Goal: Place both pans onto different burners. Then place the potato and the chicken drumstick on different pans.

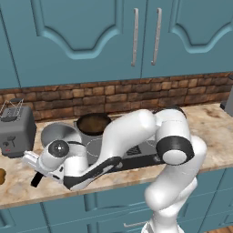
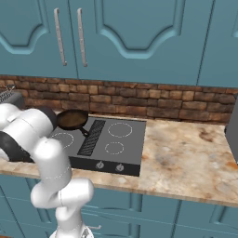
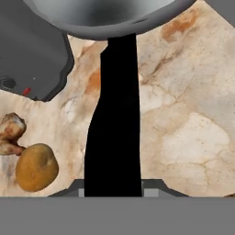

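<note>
Black pan handle [image 3: 113, 133] sits nearest the hand camera, gripped narrow between the fingers at the bottom of that view.

Hand view: the handle runs up to the silver pan [image 3: 103, 16], whose rim shows at the top; a potato [image 3: 36, 166] lies on the marble desk [image 3: 188, 119] at lower left, touching the chicken drumstick [image 3: 10, 133] just above it, and the grey toaster [image 3: 30, 55] fills the upper left corner. Left base view: the gripper [image 1: 37, 175] hangs low over the desk's front left, the silver pan just behind it beside the toaster, left of the cooktop [image 1: 136, 152]; the brown pan [image 1: 93, 124] rests on the cooktop's back left. Right base view: the brown pan lies over the cooktop's far left corner, and 3 white burner rings show bare, one of them at [image 2: 120, 129].
</note>
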Motion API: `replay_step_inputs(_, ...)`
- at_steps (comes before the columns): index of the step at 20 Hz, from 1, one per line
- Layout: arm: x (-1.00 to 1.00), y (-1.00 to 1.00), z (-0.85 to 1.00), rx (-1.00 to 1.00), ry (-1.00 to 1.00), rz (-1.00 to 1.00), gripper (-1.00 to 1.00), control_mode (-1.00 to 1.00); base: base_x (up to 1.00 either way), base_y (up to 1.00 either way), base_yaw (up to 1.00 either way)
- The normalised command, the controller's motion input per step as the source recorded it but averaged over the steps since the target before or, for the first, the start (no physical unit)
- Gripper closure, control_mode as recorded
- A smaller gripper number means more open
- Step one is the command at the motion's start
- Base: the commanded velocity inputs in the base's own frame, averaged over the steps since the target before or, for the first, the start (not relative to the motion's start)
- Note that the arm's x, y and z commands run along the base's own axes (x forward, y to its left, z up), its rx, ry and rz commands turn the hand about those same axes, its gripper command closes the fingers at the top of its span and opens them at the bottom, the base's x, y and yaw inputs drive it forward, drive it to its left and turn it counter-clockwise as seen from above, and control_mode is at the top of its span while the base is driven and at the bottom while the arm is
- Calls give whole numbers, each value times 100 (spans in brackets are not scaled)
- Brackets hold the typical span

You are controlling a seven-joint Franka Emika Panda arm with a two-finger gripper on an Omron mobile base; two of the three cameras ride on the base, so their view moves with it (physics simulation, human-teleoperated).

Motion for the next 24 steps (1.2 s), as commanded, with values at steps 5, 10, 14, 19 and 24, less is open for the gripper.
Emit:
replay_step_inputs(5, -75, 0, -26, 0, -3, -26, 100, -100, 0, 0, 0)
replay_step_inputs(10, -57, -1, -46, 0, 0, -25, 100, -100, 0, 0, 0)
replay_step_inputs(14, -40, -2, -48, 0, 0, -22, 100, -100, 0, 0, 0)
replay_step_inputs(19, -16, -12, -31, 0, 0, -15, 100, -100, 0, 0, 0)
replay_step_inputs(24, 5, -29, -9, 1, 0, -5, 100, -100, 0, 0, 0)
